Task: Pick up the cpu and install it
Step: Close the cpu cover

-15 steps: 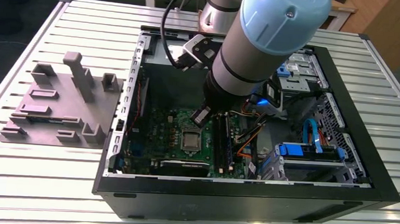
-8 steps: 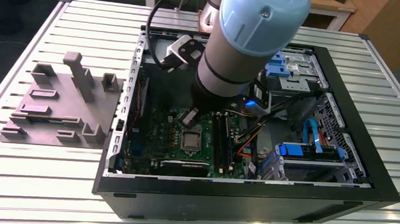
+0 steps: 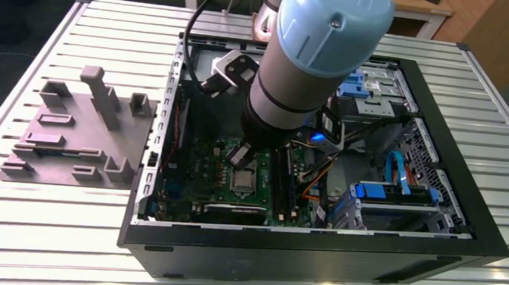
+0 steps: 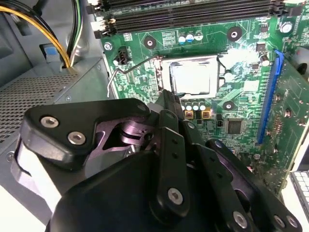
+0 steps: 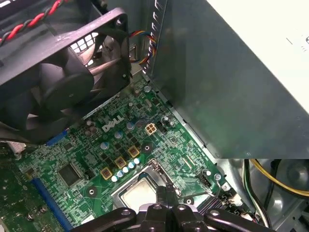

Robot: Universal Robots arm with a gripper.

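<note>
I see the cpu (image 4: 193,77) lying flat inside the socket frame (image 4: 189,59) on the green motherboard (image 4: 241,43), its silvery top uncovered; the gripper (image 4: 165,96) hangs right at the frame's edge, its fingers drawn together with nothing between them; the thin socket lever (image 4: 126,69) juts out just beside the frame; in the first wrist view a black fan (image 5: 53,77) stands well apart from the frame; in the exterior view a grey-mauve block (image 3: 69,131) sits outside the computer case (image 3: 462,215), far from the frame.
</note>
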